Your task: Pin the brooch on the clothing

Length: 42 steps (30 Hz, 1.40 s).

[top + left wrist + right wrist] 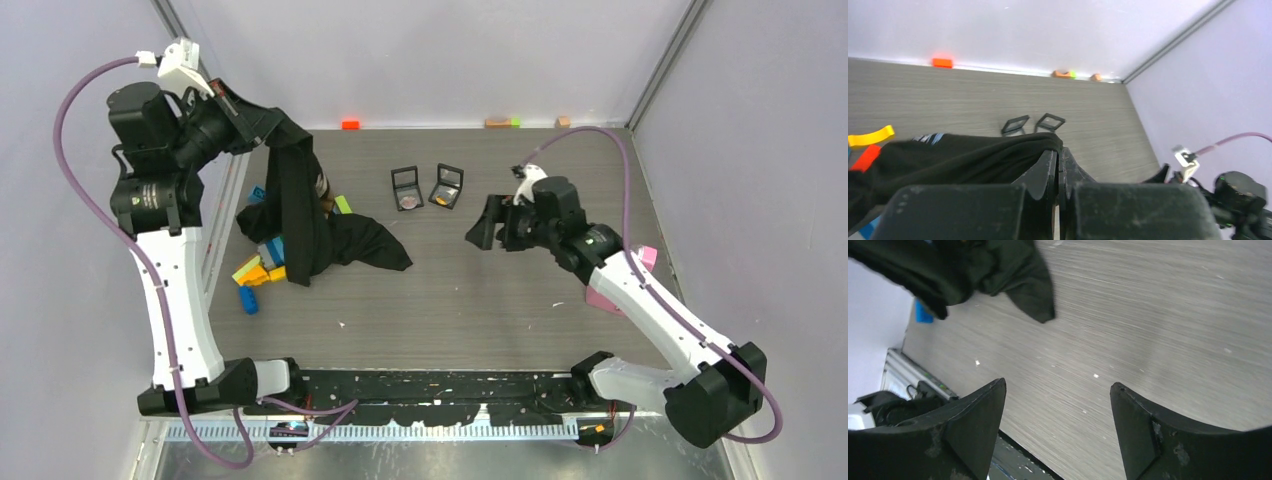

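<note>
While the left gripper [258, 127] pinches a fold of the black T-shirt [300, 220] and holds it raised, hem trailing among coloured blocks [258, 272], the right gripper [481, 226] hovers empty, fingers spread. Two small open cases [406, 188] lie nearby, and whether their contents are the brooch cannot be told. Pinning judged not begun.

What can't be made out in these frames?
- T-shirt print: top view, fabric hangs bunched from the left end effector, folds hiding most of it.
- Contents of the open boxes: too small in the top view; seen edge-on in the left wrist view.
- Toy blocks: top view, partly covered by the T-shirt.
</note>
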Available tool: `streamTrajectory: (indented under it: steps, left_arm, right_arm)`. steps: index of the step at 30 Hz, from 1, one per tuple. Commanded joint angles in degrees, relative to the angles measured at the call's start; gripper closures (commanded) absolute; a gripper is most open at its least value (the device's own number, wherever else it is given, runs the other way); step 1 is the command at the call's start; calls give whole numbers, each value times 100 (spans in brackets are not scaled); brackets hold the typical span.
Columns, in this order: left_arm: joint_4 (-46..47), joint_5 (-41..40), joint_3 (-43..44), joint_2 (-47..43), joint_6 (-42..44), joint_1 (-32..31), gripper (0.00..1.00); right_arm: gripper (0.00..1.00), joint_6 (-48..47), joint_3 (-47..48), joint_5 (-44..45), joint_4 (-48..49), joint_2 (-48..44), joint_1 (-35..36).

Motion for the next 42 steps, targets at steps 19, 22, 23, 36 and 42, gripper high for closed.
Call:
streamTrajectory:
  steps: [19, 22, 23, 36, 42]
  left_arm:
    - [403, 1236, 669, -464, -907, -10, 100]
    - [354, 1239, 745, -460, -862, -12, 100]
    - [342, 1239, 759, -457, -847, -14, 100]
    - [247, 1130, 817, -468, -697, -10, 100]
    - [-300, 324, 1093, -338, -91, -10, 100]
  right_arm:
    - [11, -771, 1176, 2264, 4434, 3255, 3597]
    - [12, -906, 1268, 2711, 4414, 3540, 3636]
    - [11, -940, 1297, 2805, 4403, 3640, 3639]
    - [65, -1618, 1988, 2650, 4177, 4439, 3639]
    - [99, -2127, 1936, 3628, 3462, 3160, 3639]
